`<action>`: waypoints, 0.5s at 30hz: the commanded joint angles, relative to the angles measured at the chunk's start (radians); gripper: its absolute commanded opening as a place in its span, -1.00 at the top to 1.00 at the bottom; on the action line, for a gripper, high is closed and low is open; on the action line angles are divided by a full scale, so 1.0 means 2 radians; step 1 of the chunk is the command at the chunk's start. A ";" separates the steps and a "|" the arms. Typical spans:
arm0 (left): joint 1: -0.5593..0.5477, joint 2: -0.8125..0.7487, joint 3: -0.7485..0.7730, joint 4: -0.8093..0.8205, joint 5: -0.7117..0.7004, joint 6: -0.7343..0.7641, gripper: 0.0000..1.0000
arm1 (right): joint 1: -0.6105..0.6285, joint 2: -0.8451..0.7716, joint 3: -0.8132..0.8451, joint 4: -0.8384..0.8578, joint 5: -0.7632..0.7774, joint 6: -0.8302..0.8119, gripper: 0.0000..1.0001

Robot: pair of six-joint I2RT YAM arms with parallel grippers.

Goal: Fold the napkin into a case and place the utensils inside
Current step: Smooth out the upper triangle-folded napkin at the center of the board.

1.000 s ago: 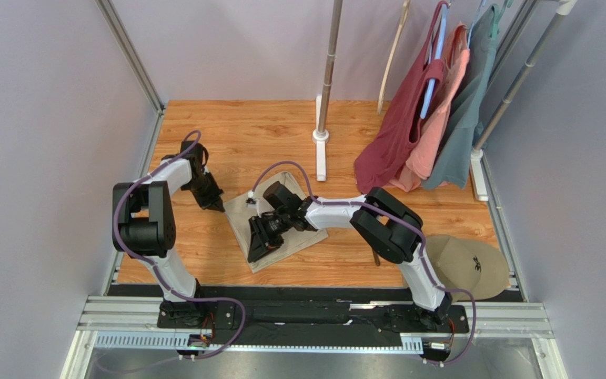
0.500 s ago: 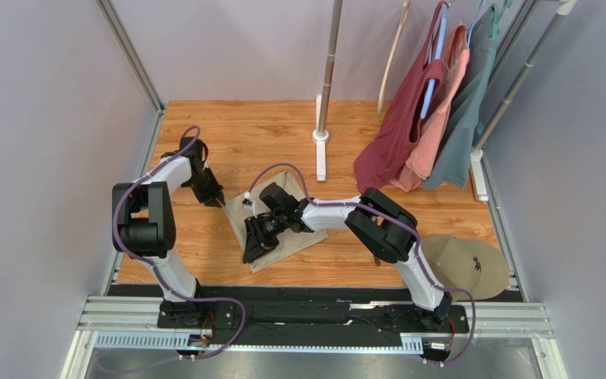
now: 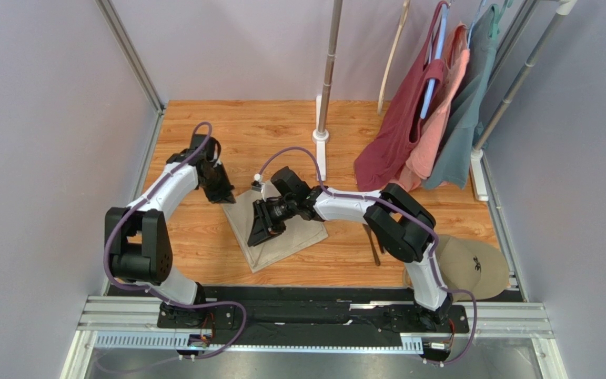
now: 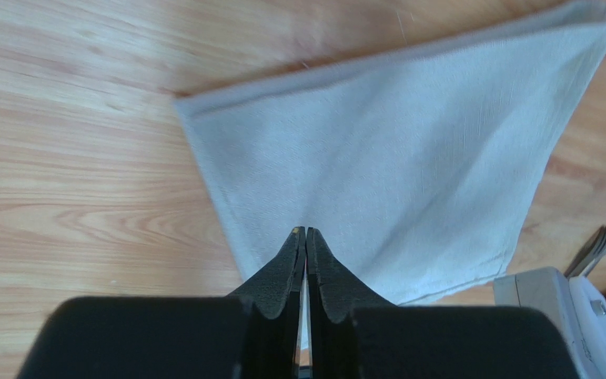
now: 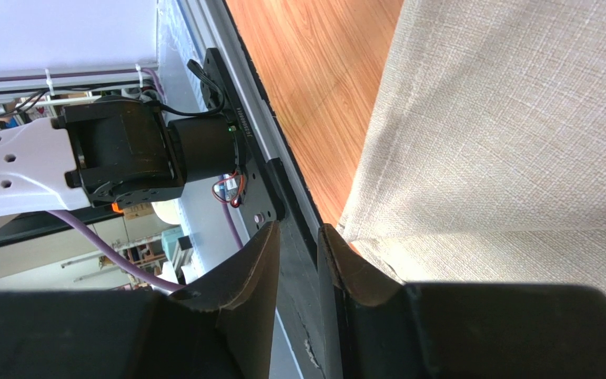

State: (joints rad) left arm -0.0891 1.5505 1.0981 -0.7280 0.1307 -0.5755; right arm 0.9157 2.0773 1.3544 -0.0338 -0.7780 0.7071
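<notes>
Orange-brown wood-grain worktop (image 3: 203,253), bearing the lot. At left: the left tool (image 4: 304,233), black fingers drawn together with nothing showing between them, poised over the left far edge of the napkin. Centre: one soft beige-tan square cloth napkin (image 3: 294,246), lying flat and cornerwise on the worktop, hemmed border visible, not yet made into a case. Over its left part: the right tool (image 5: 298,237), fingers a little apart with nothing in the gap, the cloth's edge just beside one finger. Right of the napkin, beside the right arm: slim dark brown metal utensils (image 4: 597,246), apart from the cloth, number not clear. Further right: tan cap with a brim at the near edge; maroon, salmon and grey-teal hanging garments (image 3: 425,134) at the far right. Handling, judged: the napkin is light, limp and liable to slide on smooth wood and sag when lifted. It is best pinched at a corner or hem while the other tool pins the body. The utensils are stiff, thin and likely slippery, best gripped across the handle.
</notes>
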 commanded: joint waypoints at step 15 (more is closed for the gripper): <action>0.005 0.096 -0.003 0.026 -0.014 -0.012 0.97 | 0.040 0.062 -0.022 0.058 -0.015 0.019 0.54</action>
State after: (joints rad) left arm -0.0792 1.7393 1.0443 -0.6888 0.1600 -0.6090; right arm 0.9833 2.1918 1.3144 0.0330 -0.7887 0.7380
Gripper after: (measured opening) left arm 0.021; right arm 0.232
